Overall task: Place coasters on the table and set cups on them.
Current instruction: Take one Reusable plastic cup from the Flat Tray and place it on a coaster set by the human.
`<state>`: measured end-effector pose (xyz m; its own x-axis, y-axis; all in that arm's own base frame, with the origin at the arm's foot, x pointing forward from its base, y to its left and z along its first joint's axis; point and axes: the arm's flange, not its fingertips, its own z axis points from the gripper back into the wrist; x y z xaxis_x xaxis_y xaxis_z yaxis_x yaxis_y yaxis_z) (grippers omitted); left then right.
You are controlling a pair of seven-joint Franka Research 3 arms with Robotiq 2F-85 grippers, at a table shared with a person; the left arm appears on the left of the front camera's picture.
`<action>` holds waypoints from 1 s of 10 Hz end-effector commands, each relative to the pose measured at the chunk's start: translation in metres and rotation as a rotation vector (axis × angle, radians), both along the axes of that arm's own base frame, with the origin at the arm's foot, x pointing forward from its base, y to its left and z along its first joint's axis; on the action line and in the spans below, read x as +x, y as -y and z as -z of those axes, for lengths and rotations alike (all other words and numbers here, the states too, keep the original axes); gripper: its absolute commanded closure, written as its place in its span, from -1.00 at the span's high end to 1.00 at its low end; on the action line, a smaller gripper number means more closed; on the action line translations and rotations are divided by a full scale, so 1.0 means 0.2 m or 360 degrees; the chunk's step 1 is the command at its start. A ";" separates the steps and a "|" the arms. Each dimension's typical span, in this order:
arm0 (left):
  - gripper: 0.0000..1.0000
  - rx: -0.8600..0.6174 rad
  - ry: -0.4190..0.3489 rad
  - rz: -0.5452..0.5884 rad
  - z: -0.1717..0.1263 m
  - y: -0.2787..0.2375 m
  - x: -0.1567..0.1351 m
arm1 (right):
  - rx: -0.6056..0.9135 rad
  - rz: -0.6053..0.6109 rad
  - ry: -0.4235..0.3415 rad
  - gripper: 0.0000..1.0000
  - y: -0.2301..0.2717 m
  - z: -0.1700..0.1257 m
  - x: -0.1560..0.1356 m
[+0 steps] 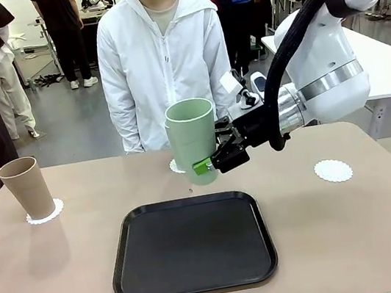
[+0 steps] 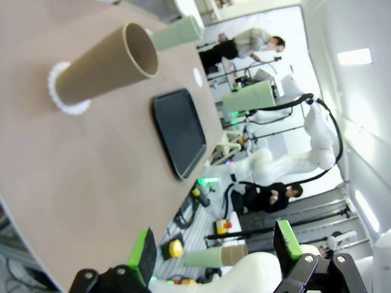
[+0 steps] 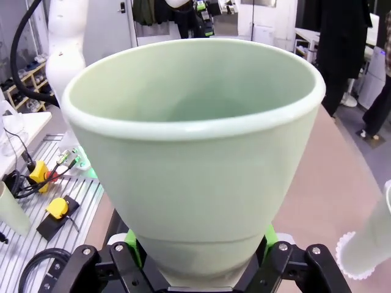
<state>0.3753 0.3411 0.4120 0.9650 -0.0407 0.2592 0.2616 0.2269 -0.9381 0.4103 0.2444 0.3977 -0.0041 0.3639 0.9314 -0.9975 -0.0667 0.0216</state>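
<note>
The right hand [image 1: 212, 160] pinches a green cup [image 1: 193, 141] low on its wall, upright and off the counter [image 1: 357, 225], above the tray's [image 1: 191, 245] far edge. The bare coaster [image 1: 332, 170] lies to the robot's right of the cup, well apart, on this arm's own side. Another coaster [image 1: 176, 167] peeks out just behind the cup. The brown cup [image 1: 27, 188] stands on its coaster [image 1: 53, 212] at far left. The left hand [image 2: 214, 250] is spread, empty.

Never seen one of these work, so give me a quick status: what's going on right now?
Right gripper shut on green cup, held over the table. Left gripper open, empty. Brown cup on its coaster. One coaster bare. Nothing in the way.
</note>
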 end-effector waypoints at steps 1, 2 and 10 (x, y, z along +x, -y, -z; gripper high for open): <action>1.00 0.0010 -0.0006 -0.0008 -0.01 0.00 -0.01 | 0.0021 -0.0028 0.0040 -0.58 -0.02 -0.04 -0.02; 1.00 0.0010 -0.0006 -0.0008 -0.01 0.00 -0.01 | 0.0021 -0.0028 0.0040 -0.58 -0.02 -0.04 -0.02; 1.00 0.0010 -0.0006 -0.0008 -0.01 0.00 -0.01 | 0.0065 0.0377 -0.0003 0.62 0.93 -0.03 0.34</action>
<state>0.3748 0.3417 0.4119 0.9650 -0.0393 0.2591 0.2612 0.2273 -0.9381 0.4720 0.0800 0.4001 0.0742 0.3519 0.9331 -0.9916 0.1256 0.0315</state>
